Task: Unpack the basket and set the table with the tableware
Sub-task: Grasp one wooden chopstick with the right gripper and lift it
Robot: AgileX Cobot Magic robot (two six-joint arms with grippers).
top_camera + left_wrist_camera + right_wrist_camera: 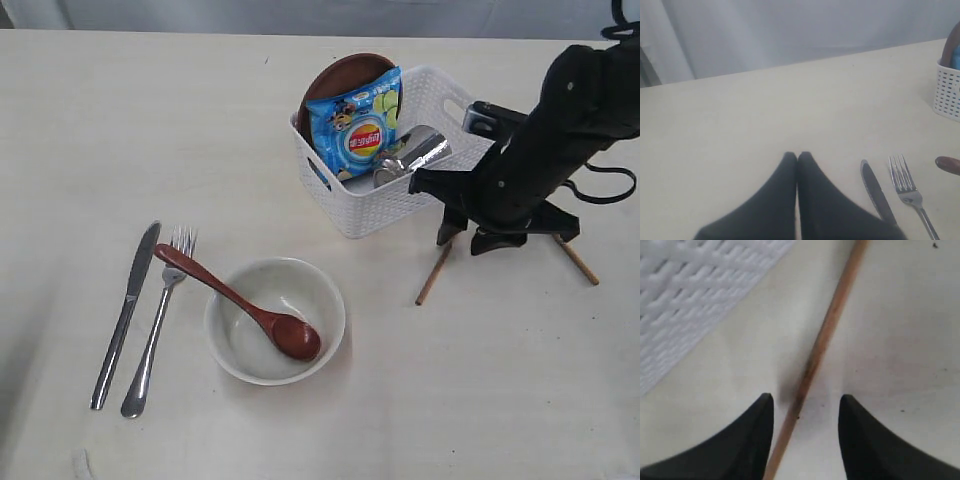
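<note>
Right wrist view shows right pincer (806,397) parted astride a chopstick (825,335).

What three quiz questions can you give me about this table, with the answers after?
1. True or false: the reddish-brown wooden spoon rests in the white speckled bowl.
2. Which is in the white lattice plastic basket? A) steel fork B) round brown plate C) steel knife
3. Fill in: the right arm's black fingers stand open either side of one thin wooden ____.
Key: 1 true; 2 B; 3 chopstick.
</note>
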